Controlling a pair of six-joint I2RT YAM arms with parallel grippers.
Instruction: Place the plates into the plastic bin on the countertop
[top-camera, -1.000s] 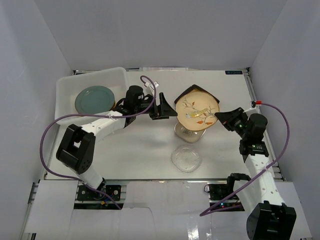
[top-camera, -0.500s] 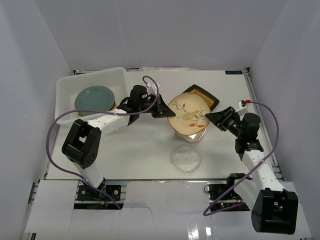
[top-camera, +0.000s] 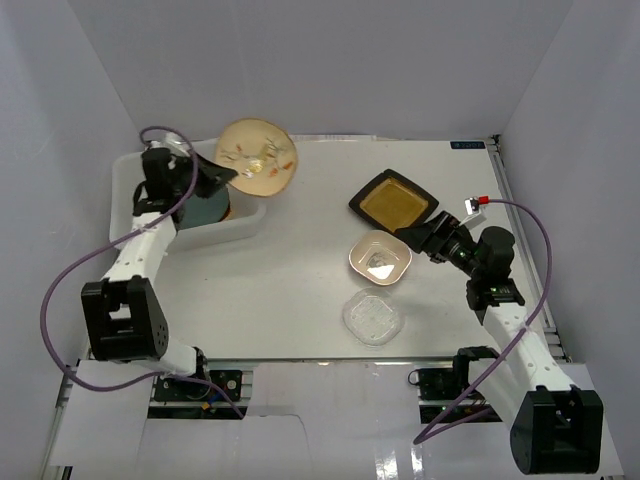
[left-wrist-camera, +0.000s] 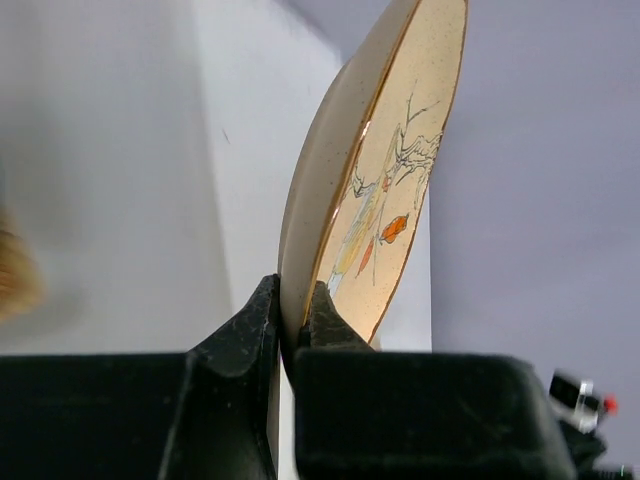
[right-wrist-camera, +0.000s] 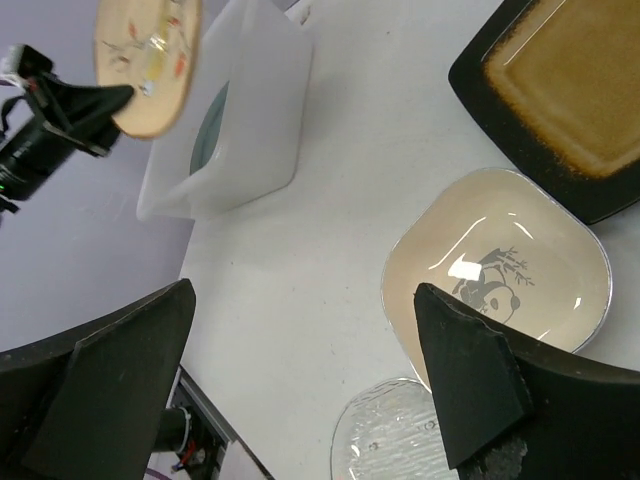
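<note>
Above bin (top-camera: 125, 195) corner, left claw (top-camera: 228, 172) pinches floral plate (top-camera: 258, 157) edge; right claw (top-camera: 408, 238) agape.

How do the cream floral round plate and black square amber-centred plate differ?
Shape: cream floral round plate versus black square amber-centred plate. Pose: floral plate held aloft, tilted, in the left tool; black plate flat on white countertop. Neither rests in the white plastic bin.
</note>
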